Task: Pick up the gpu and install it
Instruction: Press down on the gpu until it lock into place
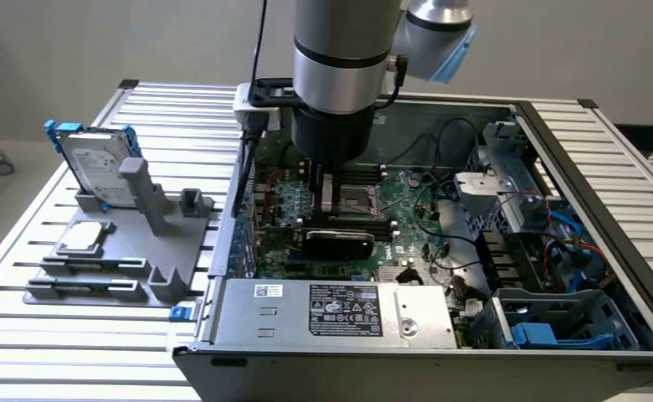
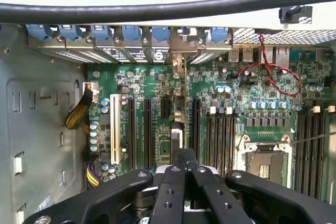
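Slatted table (image 1: 170, 109); gpu (image 1: 338, 243) sitting inside case (image 1: 304, 377)

text: none legible | power supply label (image 1: 346, 309): print too small

I run this from afar in a robotics lab: aluminium-slat bench (image 1: 81, 352), opened computer case (image 1: 416, 368), grey parts fixture (image 1: 103, 251).
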Controlling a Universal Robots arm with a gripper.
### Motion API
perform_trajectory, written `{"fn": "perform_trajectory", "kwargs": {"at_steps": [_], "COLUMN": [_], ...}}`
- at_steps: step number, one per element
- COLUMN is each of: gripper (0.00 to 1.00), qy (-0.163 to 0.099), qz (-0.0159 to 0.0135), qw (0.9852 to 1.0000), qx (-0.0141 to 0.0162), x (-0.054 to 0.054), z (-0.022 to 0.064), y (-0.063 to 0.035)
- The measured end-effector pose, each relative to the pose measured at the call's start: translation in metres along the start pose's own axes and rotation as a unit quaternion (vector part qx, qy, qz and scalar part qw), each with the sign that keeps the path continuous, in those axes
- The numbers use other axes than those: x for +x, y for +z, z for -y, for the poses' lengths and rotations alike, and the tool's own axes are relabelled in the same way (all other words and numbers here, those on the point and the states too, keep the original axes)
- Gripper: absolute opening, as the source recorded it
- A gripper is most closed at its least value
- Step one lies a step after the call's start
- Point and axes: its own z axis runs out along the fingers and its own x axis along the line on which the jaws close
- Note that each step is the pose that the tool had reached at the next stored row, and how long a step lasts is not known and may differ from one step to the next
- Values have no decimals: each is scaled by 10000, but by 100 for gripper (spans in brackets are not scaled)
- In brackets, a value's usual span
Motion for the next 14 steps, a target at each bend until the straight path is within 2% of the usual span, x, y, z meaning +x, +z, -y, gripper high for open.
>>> {"fn": "perform_trajectory", "kwargs": {"at_steps": [3, 10, 14], "gripper": [11, 11, 11], "qy": [0, -3, -16], "qz": [-1, 1, -1], "qw": [10000, 10000, 10000], "qx": [4, 45, 45], "x": [-6, -76, -78], "z": [-2, -70, -76], "y": [24, 159, 231]}}
